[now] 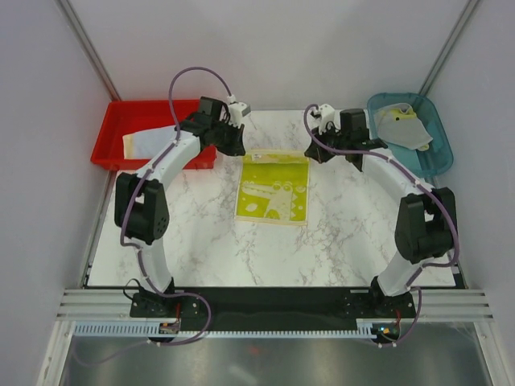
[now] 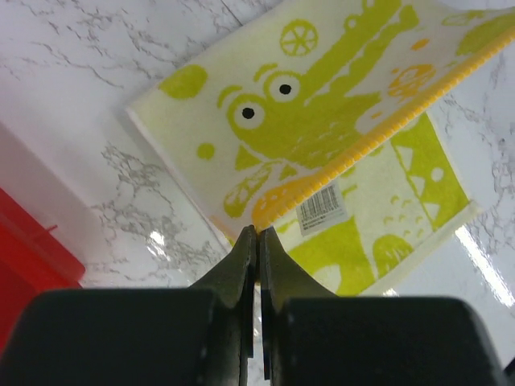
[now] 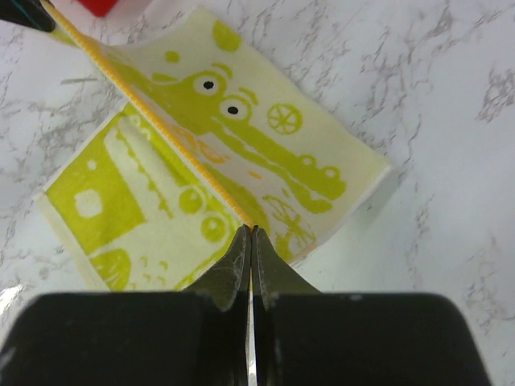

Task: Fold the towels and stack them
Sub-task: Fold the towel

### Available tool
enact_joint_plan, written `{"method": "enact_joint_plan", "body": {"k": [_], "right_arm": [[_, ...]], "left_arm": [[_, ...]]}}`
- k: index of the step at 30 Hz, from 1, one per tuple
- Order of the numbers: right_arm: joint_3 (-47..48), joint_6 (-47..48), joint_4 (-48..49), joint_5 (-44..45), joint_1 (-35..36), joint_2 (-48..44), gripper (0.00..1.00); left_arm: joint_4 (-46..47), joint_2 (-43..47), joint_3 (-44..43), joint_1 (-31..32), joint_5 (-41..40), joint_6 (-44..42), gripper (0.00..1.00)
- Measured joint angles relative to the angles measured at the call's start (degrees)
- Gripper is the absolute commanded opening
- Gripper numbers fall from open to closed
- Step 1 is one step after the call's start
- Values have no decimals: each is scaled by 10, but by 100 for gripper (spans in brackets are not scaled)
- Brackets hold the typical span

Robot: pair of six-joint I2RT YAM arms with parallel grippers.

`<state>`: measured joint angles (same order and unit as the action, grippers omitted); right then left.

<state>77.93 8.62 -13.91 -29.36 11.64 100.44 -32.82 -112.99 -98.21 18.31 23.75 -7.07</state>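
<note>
Both arms extended toward upper centre. The left gripper (image 2: 257, 233) and right gripper (image 3: 252, 232) each pinched the raised hem of the crocodile towel (image 1: 273, 189); fingertips indistinct from overhead.

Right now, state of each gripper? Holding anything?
Left gripper: closed, pinching one end of the crocodile towel by its orange edge.
Right gripper: closed, pinching the other end of that same edge.

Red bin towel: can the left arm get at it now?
Probably not yet: left gripper is shut on the edge of the crocodile towel. The red bin is open-topped and right beside it.
</note>
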Motion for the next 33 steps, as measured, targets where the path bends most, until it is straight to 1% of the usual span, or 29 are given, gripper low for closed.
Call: {"method": "enact_joint_plan", "body": {"k": [5, 8, 13, 17, 25, 33], "right_arm": [[-82, -3, -6, 30, 36, -76, 0], [-123, -10, -7, 49, 54, -114, 0], [-176, -29, -7, 78, 80, -153, 0], [-214, -38, -5, 88, 102, -164, 0], [-248, -70, -7, 113, 113, -164, 0], [-274, -104, -8, 116, 123, -171, 0]], "left_arm": [[13, 79, 87, 3, -2, 1, 2], [18, 111, 131, 12, -11, 1, 2], [31, 148, 213, 23, -17, 6, 2], [40, 164, 275, 28, -22, 13, 2], [57, 166, 307, 45, -30, 25, 2], [64, 178, 338, 53, -41, 34, 2]]}}
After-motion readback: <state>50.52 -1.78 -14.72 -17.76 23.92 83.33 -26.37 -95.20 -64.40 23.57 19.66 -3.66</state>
